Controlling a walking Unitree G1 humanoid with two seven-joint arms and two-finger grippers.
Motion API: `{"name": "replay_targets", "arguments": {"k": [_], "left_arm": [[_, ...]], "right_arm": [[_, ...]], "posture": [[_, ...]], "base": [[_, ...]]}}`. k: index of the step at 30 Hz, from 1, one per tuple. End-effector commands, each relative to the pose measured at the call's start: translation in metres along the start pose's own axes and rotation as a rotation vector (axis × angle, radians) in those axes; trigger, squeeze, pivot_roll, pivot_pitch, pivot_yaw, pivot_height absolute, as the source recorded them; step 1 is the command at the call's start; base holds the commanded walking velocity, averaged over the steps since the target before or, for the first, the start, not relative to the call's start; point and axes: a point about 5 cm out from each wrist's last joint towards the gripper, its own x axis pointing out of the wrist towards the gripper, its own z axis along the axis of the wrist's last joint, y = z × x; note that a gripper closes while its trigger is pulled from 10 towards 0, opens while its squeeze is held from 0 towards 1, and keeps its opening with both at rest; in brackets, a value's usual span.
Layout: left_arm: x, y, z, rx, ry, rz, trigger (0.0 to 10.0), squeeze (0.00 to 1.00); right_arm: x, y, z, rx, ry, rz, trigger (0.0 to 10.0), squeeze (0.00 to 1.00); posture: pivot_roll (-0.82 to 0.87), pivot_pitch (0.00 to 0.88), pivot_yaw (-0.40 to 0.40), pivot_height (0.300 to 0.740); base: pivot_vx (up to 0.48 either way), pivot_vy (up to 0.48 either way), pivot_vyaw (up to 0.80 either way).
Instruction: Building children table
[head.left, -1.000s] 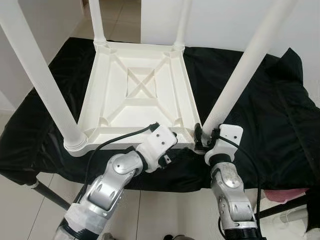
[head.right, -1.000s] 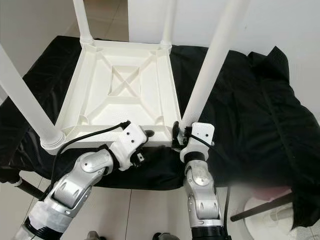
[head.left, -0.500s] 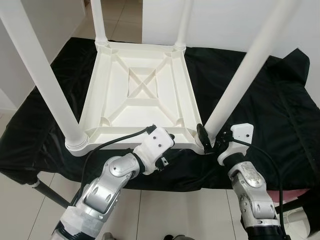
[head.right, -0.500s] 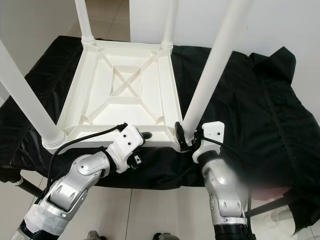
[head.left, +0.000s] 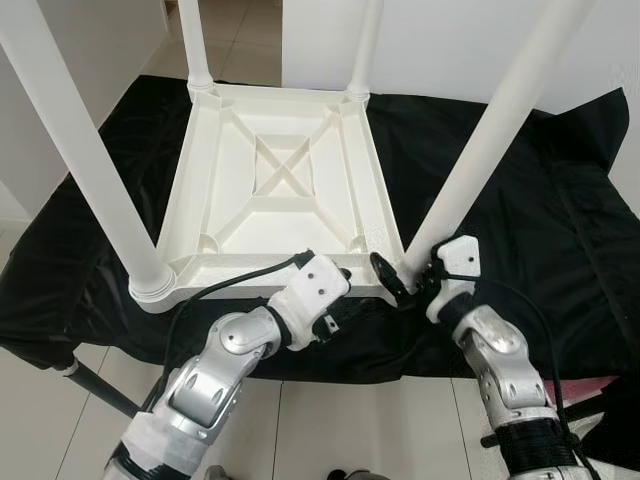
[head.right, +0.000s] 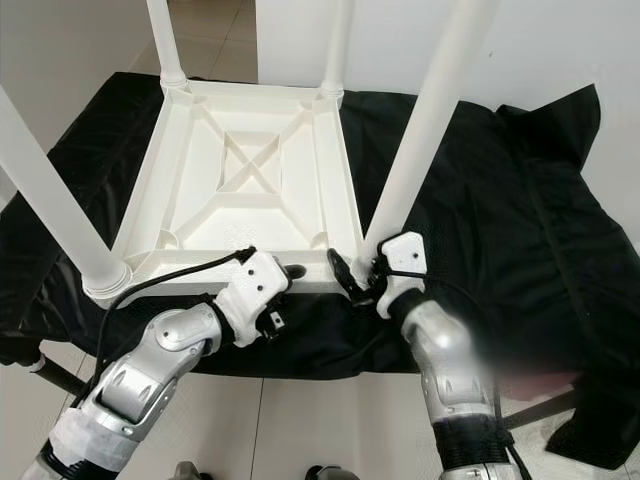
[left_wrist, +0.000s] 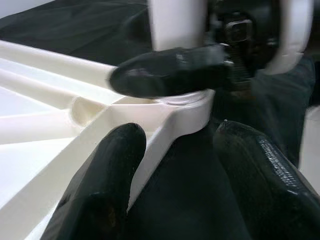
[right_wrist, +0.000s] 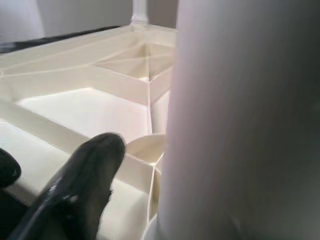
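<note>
Tabletop (head.left: 280, 190) lies upside down on black cloth (head.left: 540, 200), four legs up.

Step looks like seating near right leg (head.left: 480, 150) in corner socket; next move likely twist or press until firm.

Right gripper (head.left: 400, 280) open round leg base, rolled inward since half second ago.

Left gripper (left_wrist: 170, 150) parted, straddling near rim, unmoved.
</note>
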Motion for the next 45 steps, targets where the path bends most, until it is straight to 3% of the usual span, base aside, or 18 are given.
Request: {"name": "replay_targets", "arguments": {"k": [1, 2, 12, 13, 14, 21, 24, 28, 30, 37, 39, 45], "left_arm": [[0.000, -0.007, 0.002, 0.009, -0.004, -0.058, 10.0, 0.00], [0.000, -0.008, 0.001, 0.011, 0.006, -0.063, 10.0, 0.00], [0.000, -0.007, -0.002, 0.020, 0.018, -0.051, 10.0, 0.00], [0.000, -0.007, -0.002, 0.020, 0.017, -0.051, 10.0, 0.00], [0.000, -0.006, -0.001, 0.029, 0.011, -0.040, 10.0, 0.00], [0.002, 0.000, 0.000, 0.037, 0.008, 0.000, 10.0, 0.00], [0.003, 0.002, 0.000, 0.039, 0.011, 0.006, 10.0, 0.00], [0.003, 0.002, -0.001, 0.041, 0.011, 0.006, 10.0, 0.00], [0.006, 0.001, 0.001, 0.041, 0.005, 0.003, 10.0, 0.00], [0.007, -0.001, 0.001, 0.039, 0.004, -0.010, 10.0, 0.00], [0.005, -0.002, 0.000, 0.038, 0.005, -0.015, 10.0, 0.00], [0.005, -0.001, 0.000, 0.029, 0.003, -0.008, 10.0, 0.00]], "right_arm": [[0.000, 0.000, -0.004, -0.015, 0.021, 0.019, 3.6, 0.00], [0.000, -0.002, -0.005, -0.026, 0.027, 0.021, 0.0, 0.00], [-0.007, -0.005, -0.013, -0.008, 0.051, 0.038, 0.0, 0.00], [-0.008, -0.005, -0.013, 0.002, 0.049, 0.031, 1.4, 0.00], [-0.008, -0.006, -0.012, 0.012, 0.047, 0.014, 10.0, 0.00], [-0.008, -0.008, -0.012, 0.023, 0.064, -0.068, 10.0, 0.00], [-0.009, -0.008, -0.012, 0.009, 0.087, -0.200, 10.0, 0.00], [-0.010, -0.006, -0.011, 0.016, 0.084, -0.252, 10.0, 0.00], [-0.012, 0.002, -0.014, 0.048, 0.097, -0.398, 10.0, 0.00], [-0.013, 0.014, -0.016, 0.072, 0.124, -0.518, 10.0, 0.00], [-0.014, 0.025, -0.017, 0.106, 0.137, -0.631, 10.0, 0.00], [-0.006, 0.044, -0.011, 0.167, 0.122, -0.671, 10.0, 0.00]], "posture": [[-0.01, 0.116, -0.058, 0.740], [-0.01, 0.113, -0.062, 0.740], [0.00, 0.103, -0.076, 0.740], [0.00, 0.103, -0.075, 0.740], [0.00, 0.100, -0.071, 0.740], [-0.01, 0.099, -0.066, 0.740], [-0.01, 0.099, -0.065, 0.740], [-0.02, 0.098, -0.059, 0.740], [-0.02, 0.100, -0.056, 0.740], [-0.02, 0.101, -0.059, 0.740], [-0.02, 0.103, -0.064, 0.740], [-0.02, 0.106, -0.064, 0.740]], "base": [[0.000, 0.000, 0.00], [0.000, 0.000, 0.00], [0.000, 0.000, 0.00], [0.000, 0.000, 0.00], [0.000, 0.000, 0.00], [0.000, 0.000, 0.00], [0.000, 0.000, 0.00], [0.000, 0.000, 0.00], [0.000, 0.000, 0.00], [0.000, 0.000, 0.00], [0.000, 0.000, 0.00], [0.000, 0.000, 0.00]]}}
